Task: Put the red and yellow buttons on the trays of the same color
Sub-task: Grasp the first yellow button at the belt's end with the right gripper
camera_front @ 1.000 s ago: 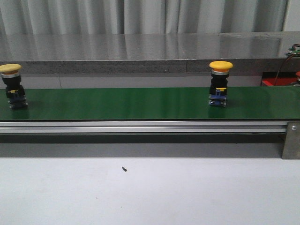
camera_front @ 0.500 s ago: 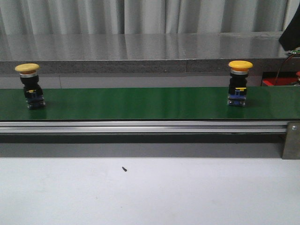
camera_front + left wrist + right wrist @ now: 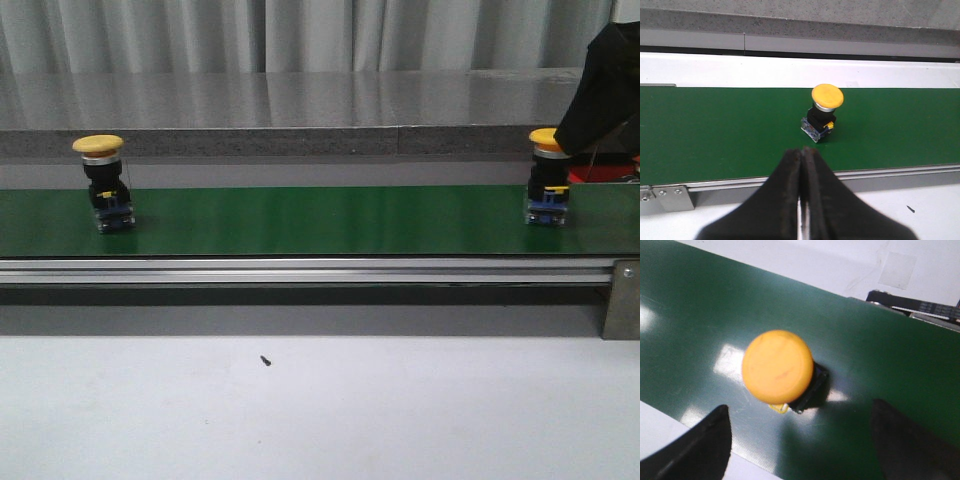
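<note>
My right hand (image 3: 800, 440), fingers apart, hangs over the right yellow mushroom-cap button (image 3: 547, 190) on the green conveyor belt (image 3: 320, 220), partly hiding its cap. My left hand (image 3: 802, 200), fingers together, faces the left yellow button (image 3: 103, 183). No writing legible.

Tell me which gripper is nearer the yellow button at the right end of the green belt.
Right. The right gripper is open above that yellow button, fingers on either side. The left gripper is shut, facing the other yellow button near the belt's left end.
</note>
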